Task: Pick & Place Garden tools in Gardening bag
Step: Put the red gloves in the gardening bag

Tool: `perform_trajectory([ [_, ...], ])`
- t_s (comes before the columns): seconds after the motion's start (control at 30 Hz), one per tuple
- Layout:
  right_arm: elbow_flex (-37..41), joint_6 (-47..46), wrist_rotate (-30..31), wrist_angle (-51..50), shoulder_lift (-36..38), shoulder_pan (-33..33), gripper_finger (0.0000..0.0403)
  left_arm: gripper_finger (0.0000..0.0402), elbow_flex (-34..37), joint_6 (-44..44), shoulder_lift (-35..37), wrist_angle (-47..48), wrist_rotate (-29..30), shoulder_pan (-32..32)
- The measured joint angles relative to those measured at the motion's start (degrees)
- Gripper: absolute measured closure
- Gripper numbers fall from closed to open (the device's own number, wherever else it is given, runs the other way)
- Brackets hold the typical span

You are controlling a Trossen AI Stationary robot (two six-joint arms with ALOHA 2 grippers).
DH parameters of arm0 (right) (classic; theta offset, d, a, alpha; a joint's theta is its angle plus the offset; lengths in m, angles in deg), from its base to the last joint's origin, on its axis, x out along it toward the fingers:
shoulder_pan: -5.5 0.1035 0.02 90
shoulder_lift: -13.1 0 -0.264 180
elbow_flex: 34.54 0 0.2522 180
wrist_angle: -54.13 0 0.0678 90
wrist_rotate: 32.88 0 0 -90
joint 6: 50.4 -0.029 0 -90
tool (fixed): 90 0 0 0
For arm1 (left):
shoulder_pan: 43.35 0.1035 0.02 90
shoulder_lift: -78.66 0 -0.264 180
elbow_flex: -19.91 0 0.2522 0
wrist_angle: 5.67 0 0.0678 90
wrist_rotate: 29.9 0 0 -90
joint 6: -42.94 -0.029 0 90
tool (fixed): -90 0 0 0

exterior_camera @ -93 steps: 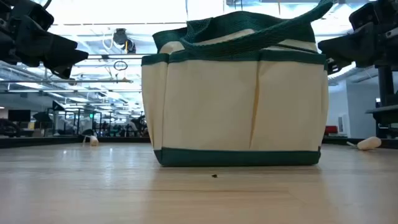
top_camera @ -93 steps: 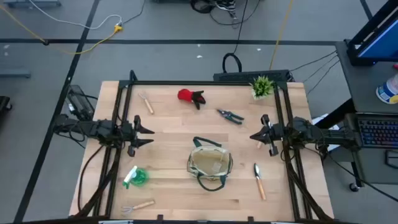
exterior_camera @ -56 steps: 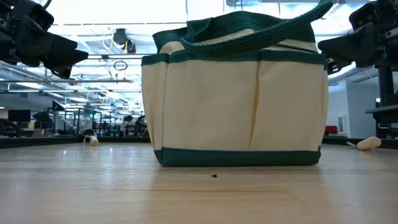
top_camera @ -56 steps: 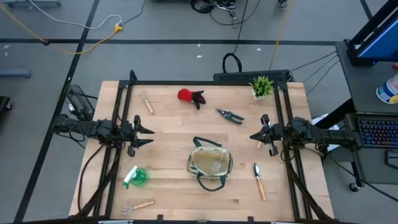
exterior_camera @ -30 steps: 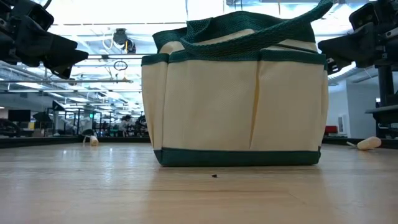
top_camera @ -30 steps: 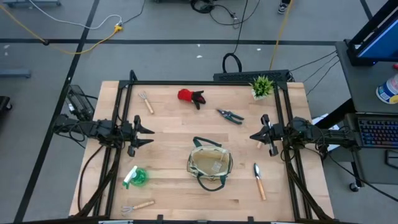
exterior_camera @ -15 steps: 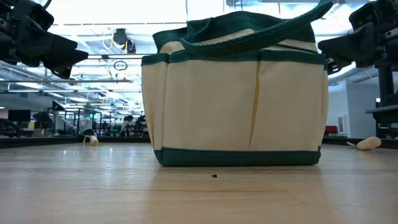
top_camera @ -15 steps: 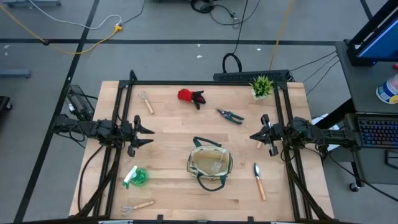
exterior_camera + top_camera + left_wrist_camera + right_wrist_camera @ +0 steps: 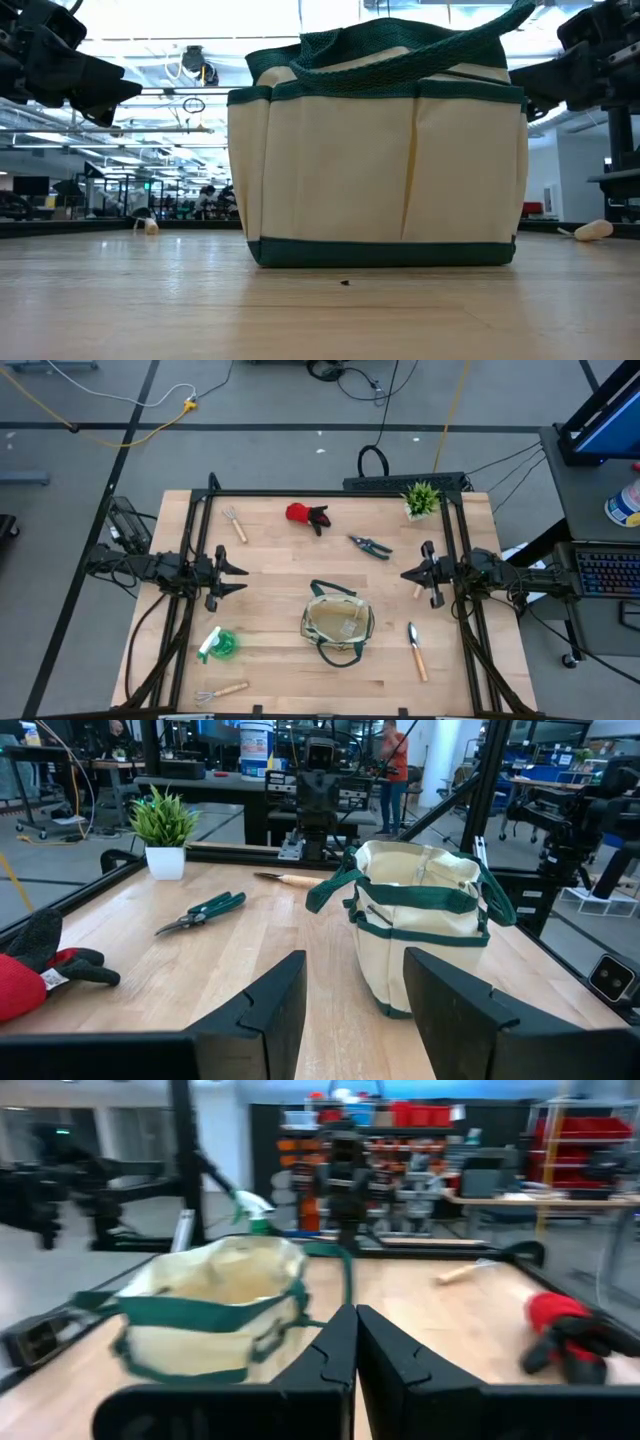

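The beige gardening bag [image 9: 338,623] with dark green trim stands upright on its base near the table's middle front, mouth open; it also shows in the low view [image 9: 380,160]. Around it lie a wooden-handled rake [image 9: 235,523], a red-black glove [image 9: 305,515], dark shears [image 9: 370,546], a trowel [image 9: 416,650], a green spray bottle [image 9: 218,645] and a wooden-handled fork [image 9: 222,691]. My left gripper [image 9: 240,578] hovers open at the table's left, pointing at the bag [image 9: 420,920]. My right gripper [image 9: 404,576] hovers shut at the right, its fingers [image 9: 335,1340] together.
A small potted plant [image 9: 421,498] stands at the far right corner. Another wooden-handled piece [image 9: 290,878] lies under my right gripper. Black frame rails [image 9: 195,540] run along the table's left, right and far edges. Bare wood lies between the bag and the glove.
My right gripper has shifted a little toward the table's far edge and middle. The tools and the bag lie as before.
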Motion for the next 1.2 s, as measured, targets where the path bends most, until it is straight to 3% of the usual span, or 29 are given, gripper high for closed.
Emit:
perform_trajectory([
  [0.17, 0.0, 0.0, 3.3, 0.0, 0.0, 0.0, 0.0403, 0.0227, 0.0, 2.2, 0.0, -0.8, 0.0, 0.0],
  [0.47, 0.0, 0.0, 11.6, 0.0, 0.0, 0.0, 0.0403, 0.0227, 0.0, 15.5, 0.0, -12.6, 2.8, 0.0],
  [0.73, 0.0, 0.0, 11.2, 0.0, 0.0, 0.0, 0.0403, 0.0226, 0.0, 18.3, 0.0, -24.0, 6.5, 0.0],
  [1.03, 0.0, 0.0, 11.3, 0.0, 0.0, 0.0, 0.0403, 0.0227, 0.0, 19.8, 0.0, -25.4, 6.2, 0.0],
  [1.2, 0.0, 0.0, 11.2, 0.0, 0.0, 0.0, 0.0403, 0.0227, 0.0, 24.3, -0.6, -25.4, 15.5, 0.0],
])
